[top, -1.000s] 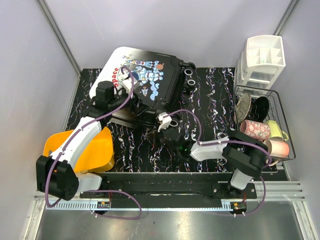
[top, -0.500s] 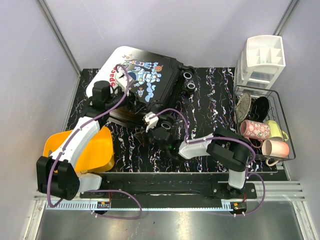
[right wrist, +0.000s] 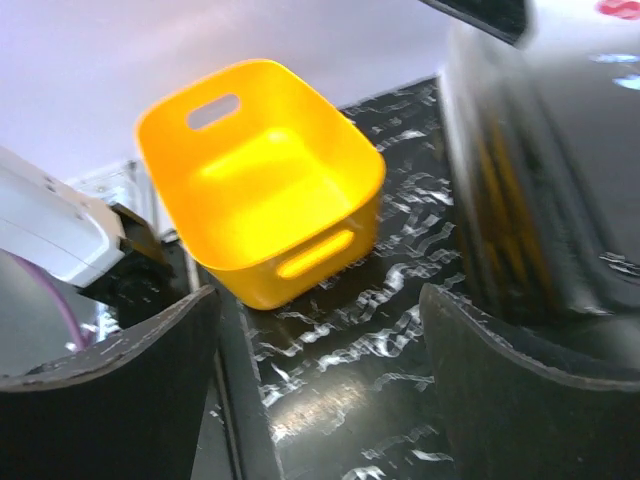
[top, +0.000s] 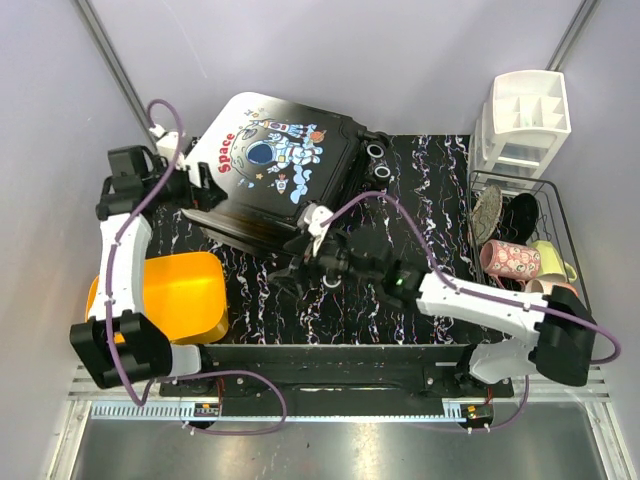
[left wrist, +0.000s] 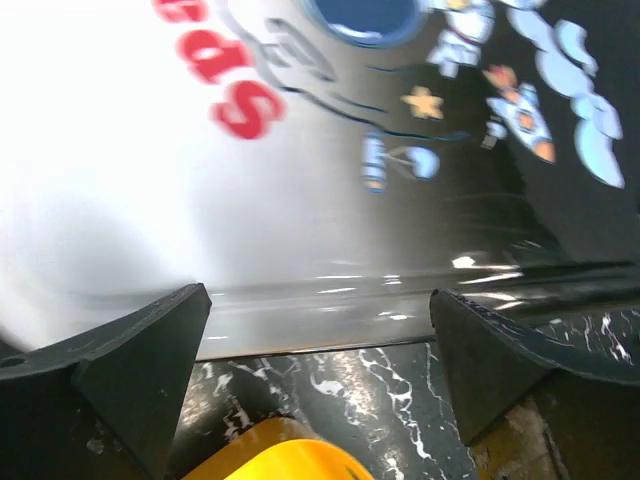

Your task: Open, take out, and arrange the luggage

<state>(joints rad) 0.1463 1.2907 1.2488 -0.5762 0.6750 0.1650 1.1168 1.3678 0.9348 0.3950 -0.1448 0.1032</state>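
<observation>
The luggage lies flat at the back left of the mat, a black hard shell with a white lid showing a cartoon astronaut and red "Space". Along its near edge a dark gap shows under the lid. My left gripper is open just off its left side, with nothing between the fingers. In the left wrist view the lid fills the frame beyond the open left gripper. My right gripper is open by the near edge and holds nothing. In the right wrist view the shell is blurred beside the right gripper.
A yellow-orange bin stands at the front left, also seen as the bin ahead of the right wrist. A white compartmented organizer is at the back right. In front of it a wire basket holds mugs and plates.
The left gripper has drawn back leftwards off the luggage and opened wider. The right gripper has opened from shut, its arm stretched out to the left. The lid has settled lower.
</observation>
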